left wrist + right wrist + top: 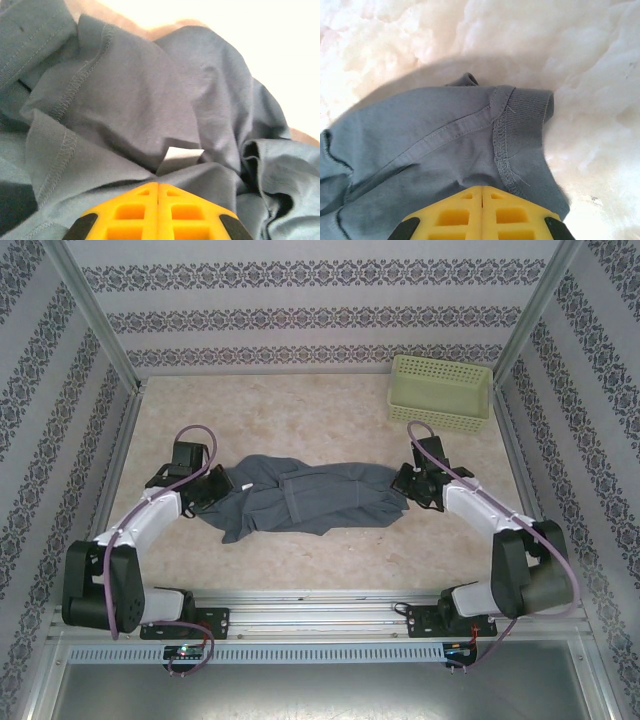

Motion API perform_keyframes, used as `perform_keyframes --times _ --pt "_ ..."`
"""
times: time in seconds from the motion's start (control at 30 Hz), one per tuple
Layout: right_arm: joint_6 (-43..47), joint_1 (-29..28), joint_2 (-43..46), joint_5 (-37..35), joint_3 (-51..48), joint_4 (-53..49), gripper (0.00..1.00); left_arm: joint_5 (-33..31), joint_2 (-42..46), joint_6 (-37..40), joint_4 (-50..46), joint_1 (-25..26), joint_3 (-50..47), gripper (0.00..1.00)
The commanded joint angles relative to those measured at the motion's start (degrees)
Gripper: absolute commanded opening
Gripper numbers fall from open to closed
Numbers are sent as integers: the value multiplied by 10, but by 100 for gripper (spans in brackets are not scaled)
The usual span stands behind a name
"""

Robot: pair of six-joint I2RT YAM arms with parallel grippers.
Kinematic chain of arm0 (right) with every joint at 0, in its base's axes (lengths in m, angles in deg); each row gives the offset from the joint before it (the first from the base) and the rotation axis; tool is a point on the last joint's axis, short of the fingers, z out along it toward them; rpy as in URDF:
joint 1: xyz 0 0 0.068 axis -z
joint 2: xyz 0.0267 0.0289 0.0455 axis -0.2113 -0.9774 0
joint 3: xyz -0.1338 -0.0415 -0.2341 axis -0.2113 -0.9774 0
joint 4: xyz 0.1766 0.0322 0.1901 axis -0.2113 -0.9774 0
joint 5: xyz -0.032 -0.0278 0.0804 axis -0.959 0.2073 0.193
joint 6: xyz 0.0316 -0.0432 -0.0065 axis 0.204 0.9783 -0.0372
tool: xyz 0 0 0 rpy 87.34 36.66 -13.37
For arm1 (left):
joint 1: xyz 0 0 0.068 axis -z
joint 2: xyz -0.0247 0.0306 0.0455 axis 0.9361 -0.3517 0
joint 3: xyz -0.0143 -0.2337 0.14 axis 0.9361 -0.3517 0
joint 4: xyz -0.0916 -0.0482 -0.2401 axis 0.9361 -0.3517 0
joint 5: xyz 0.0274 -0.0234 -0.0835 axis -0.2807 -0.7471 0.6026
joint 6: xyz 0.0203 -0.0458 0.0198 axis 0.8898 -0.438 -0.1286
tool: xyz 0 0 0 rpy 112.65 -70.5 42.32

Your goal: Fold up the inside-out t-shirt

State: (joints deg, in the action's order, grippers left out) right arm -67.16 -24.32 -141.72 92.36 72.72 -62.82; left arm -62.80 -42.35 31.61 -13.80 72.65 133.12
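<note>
The inside-out t-shirt (pixel 300 498) lies crumpled in a wide slate blue-grey heap across the middle of the table, seams showing. My left gripper (pixel 214 487) sits at its left end. In the left wrist view the yellow fingers (pixel 145 210) are pressed together, and the left gripper (pixel 158 185) is shut above a fold of t-shirt (pixel 125 95) just below a small white tag (pixel 183 154). My right gripper (pixel 406 484) is at the right end. There the right gripper (pixel 482 189) is shut above the t-shirt (pixel 430 145) beside the ribbed collar (pixel 522 117).
A pale yellow-green perforated basket (pixel 441 391) stands at the back right, just behind the right arm. Patterned walls close in the table (pixel 300 420) on the left, right and back. A metal rail (pixel 310 602) runs along the near edge.
</note>
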Motion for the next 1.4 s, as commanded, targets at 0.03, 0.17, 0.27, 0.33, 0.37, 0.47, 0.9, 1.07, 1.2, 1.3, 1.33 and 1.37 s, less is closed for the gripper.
perform_keyframes --times 0.03,0.17,0.27,0.33,0.37,0.47,0.9,1.07,1.2,1.3,1.33,1.37 --pt "10 0 17 -12 -16 -22 27 -22 31 11 -39 -6 16 0" --pt "-7 -11 2 -6 -27 -20 48 -57 28 18 -62 -6 7 29" --pt "-20 -20 -20 -11 -25 -22 55 -69 19 16 -54 -7 -3 42" --pt "-24 -23 -37 -13 -18 -26 55 -76 7 18 -51 -7 -6 48" --pt "-24 -23 -46 -11 -14 -26 55 -76 -1 20 -48 -8 -6 49" --pt "-24 -26 -59 -12 -3 -27 51 -72 -22 23 -37 -8 -5 50" --pt "-17 -28 -88 -15 23 -27 19 -116 -82 28 -40 -8 6 65" --pt "-15 -30 -84 -20 26 -23 5 -82 -109 23 -5 -8 8 50" --pt "-12 -34 -69 -31 23 -23 0 -62 -107 23 -2 -9 22 33" --pt "-6 -36 -51 -43 21 -28 0 -58 -90 27 -11 -8 30 22" --pt "-4 -36 -45 -49 21 -32 0 -58 -82 28 -15 -8 31 18" --pt "-1 -37 -39 -54 22 -35 0 -57 -75 28 -18 -8 33 15"
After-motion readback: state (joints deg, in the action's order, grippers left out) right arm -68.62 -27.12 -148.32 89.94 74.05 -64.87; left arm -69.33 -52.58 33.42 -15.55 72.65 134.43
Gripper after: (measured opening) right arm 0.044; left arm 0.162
